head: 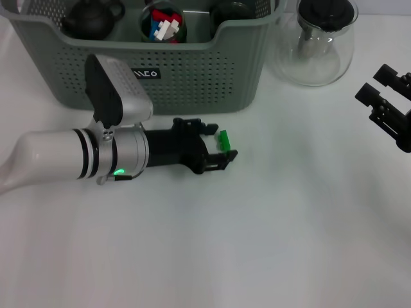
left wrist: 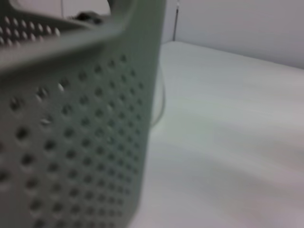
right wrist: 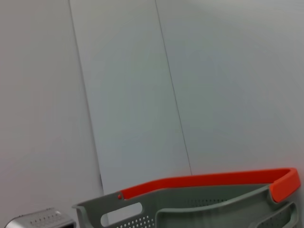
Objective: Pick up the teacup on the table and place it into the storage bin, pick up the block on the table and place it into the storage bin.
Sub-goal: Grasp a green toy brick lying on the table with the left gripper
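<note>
A small green block [head: 224, 139] lies on the white table just in front of the grey-green storage bin [head: 192, 77]. My left gripper [head: 223, 142] is low over the table, open, with one finger on each side of the block. The bin's perforated wall fills the left half of the left wrist view [left wrist: 71, 142]. Inside the bin are a dark teapot-like vessel [head: 93, 18], a dark round cup [head: 231, 13] and a cup holding coloured blocks [head: 164, 27]. No teacup shows on the table. My right gripper [head: 379, 85] is open and idle at the far right.
A clear glass pot with a black lid [head: 318, 42] stands right of the bin. The right wrist view shows a pale wall and a far-off grey basket with an orange rim [right wrist: 199, 190].
</note>
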